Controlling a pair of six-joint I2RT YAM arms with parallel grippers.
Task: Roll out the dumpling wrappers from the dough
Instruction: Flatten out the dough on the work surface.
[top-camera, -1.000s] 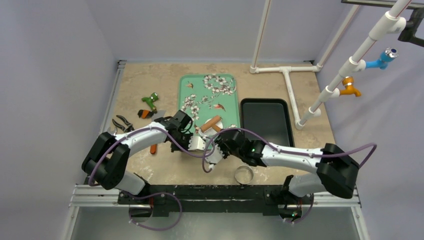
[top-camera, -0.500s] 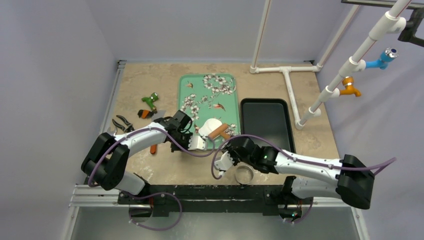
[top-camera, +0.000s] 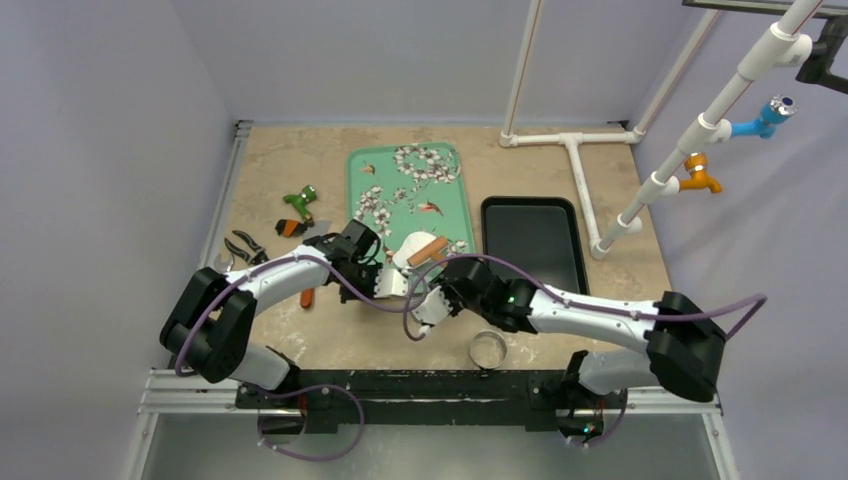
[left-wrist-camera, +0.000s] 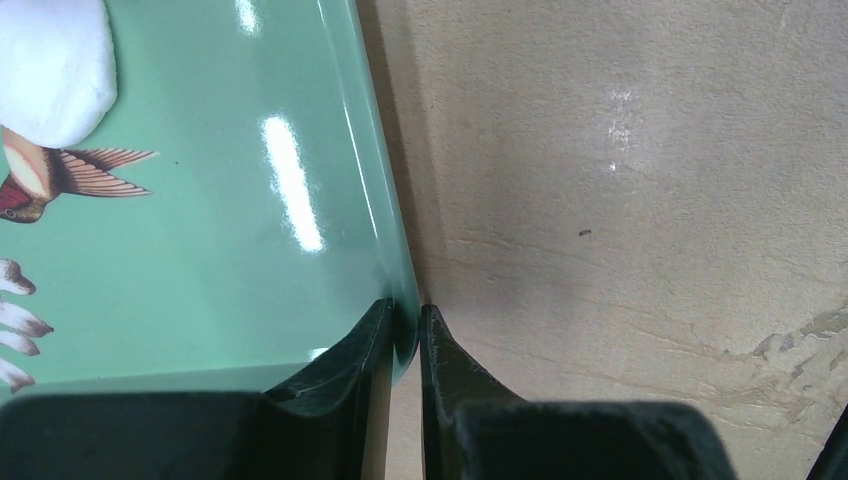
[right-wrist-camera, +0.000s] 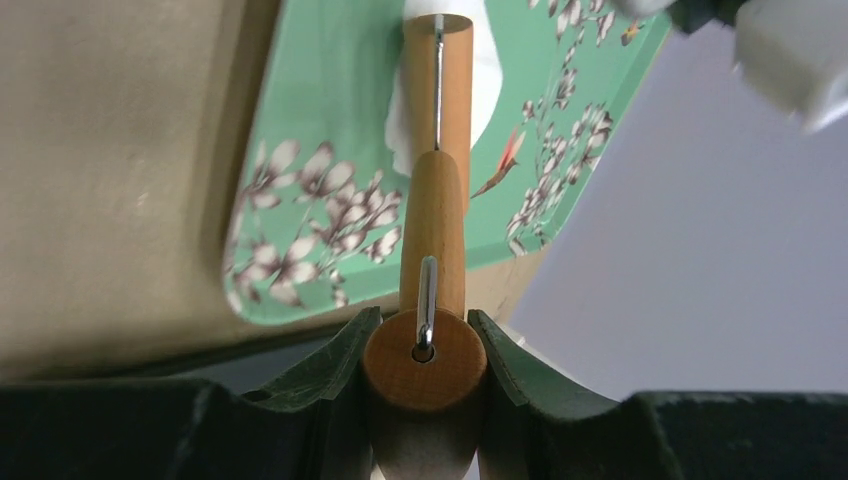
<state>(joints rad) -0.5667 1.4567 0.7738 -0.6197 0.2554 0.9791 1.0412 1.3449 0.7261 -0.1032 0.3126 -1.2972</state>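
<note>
My right gripper (right-wrist-camera: 425, 338) clamped on the rolling pin (right-wrist-camera: 437, 215) handle, roller across the dough (right-wrist-camera: 487, 70) just far of it, left gripper (left-wrist-camera: 405, 328) pinching the green tray (left-wrist-camera: 200, 250) near rim.

Robot lab cell here, no real kitchen. Plain lilac walls (top-camera: 120, 120) box in stone-look table (top-camera: 280, 160). Aluminium rail (top-camera: 200, 390) runs behind both grippers, arm bases bolted on. White PVC pipe frame (top-camera: 575, 140) far beyond right gripper (top-camera: 441, 270), blue fitting (top-camera: 765, 118) and orange fitting (top-camera: 700, 176) up to its right. Toy drill (top-camera: 300, 203), pliers (top-camera: 245, 247) left of left gripper (top-camera: 400, 280). Green tray (top-camera: 462, 215), rolling pin (top-camera: 428, 250) at fingertips: staged props.
</note>
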